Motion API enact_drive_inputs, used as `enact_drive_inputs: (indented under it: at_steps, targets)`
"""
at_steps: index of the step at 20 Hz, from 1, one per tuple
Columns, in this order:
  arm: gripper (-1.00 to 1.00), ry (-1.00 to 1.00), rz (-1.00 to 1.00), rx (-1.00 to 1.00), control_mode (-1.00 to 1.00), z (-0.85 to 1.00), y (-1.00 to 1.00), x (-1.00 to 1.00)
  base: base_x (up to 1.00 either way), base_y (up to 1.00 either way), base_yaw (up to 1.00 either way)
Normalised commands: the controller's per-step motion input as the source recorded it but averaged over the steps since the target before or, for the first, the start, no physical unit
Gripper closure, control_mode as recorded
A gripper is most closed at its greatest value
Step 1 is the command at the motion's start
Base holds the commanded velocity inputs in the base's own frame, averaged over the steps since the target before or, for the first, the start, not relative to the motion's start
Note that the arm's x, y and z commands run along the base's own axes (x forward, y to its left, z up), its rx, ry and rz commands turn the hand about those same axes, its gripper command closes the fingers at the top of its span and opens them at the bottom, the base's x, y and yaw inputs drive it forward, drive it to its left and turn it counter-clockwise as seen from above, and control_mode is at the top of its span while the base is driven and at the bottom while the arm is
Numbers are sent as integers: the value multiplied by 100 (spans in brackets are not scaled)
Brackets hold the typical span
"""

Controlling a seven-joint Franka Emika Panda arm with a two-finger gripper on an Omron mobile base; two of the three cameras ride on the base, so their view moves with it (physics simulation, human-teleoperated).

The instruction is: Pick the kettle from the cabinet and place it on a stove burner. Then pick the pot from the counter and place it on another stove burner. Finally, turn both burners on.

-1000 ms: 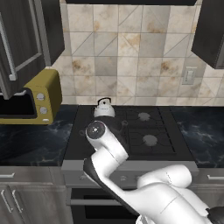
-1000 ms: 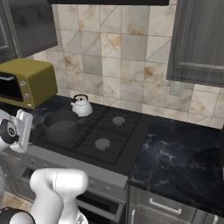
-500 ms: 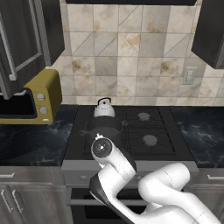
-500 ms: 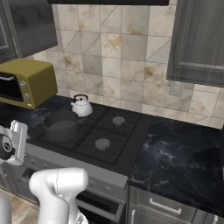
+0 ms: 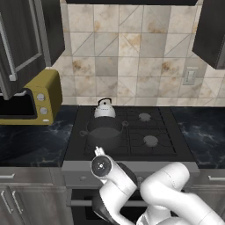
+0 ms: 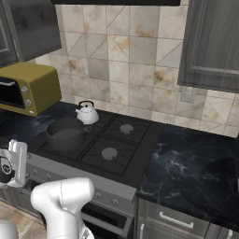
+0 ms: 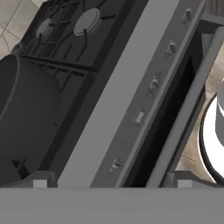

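The silver-white kettle [image 5: 104,110] [image 6: 87,113] stands on the rear left burner. The dark pot [image 5: 105,132] [image 6: 66,133] [image 7: 24,118] sits on the front left burner. Both right burners [image 5: 150,140] [image 6: 109,152] [image 7: 86,21] are bare. My gripper [image 5: 99,154] [image 6: 17,161] [image 7: 112,183] hangs open and holds nothing, low at the stove's front left edge, just in front of the pot. In the hand view it faces the grey control panel and its row of small knobs [image 7: 139,117]. The cabinet [image 5: 17,44] door is closed at the upper left.
A yellow microwave [image 5: 30,99] [image 6: 28,86] sits on the black marble counter [image 5: 26,140] [image 6: 196,163] left of the stove. The oven door handle [image 7: 188,109] runs below the knob panel. Dark drawers [image 6: 177,221] lie under the right counter.
My hand has come back from the front left of the pot to the stove's front edge, level with the knob panel. Kettle and pot have not moved, and the jaws stay open.
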Motion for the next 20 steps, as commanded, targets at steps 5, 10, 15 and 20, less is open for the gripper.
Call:
enact_drive_inputs:
  at_steps: [5,10,15,20]
  targets:
    - [-100,-7,0,-13,-100,-11,7,0,0,0,0]
    - [-100,-13,0,-18,-100,-2,7,0,0,0,0]
    - [-100,-5,0,-13,-100,-7,7,-1,0,0,0]
    - [-100,-3,0,-11,-100,-9,2,-1,0,0,0]
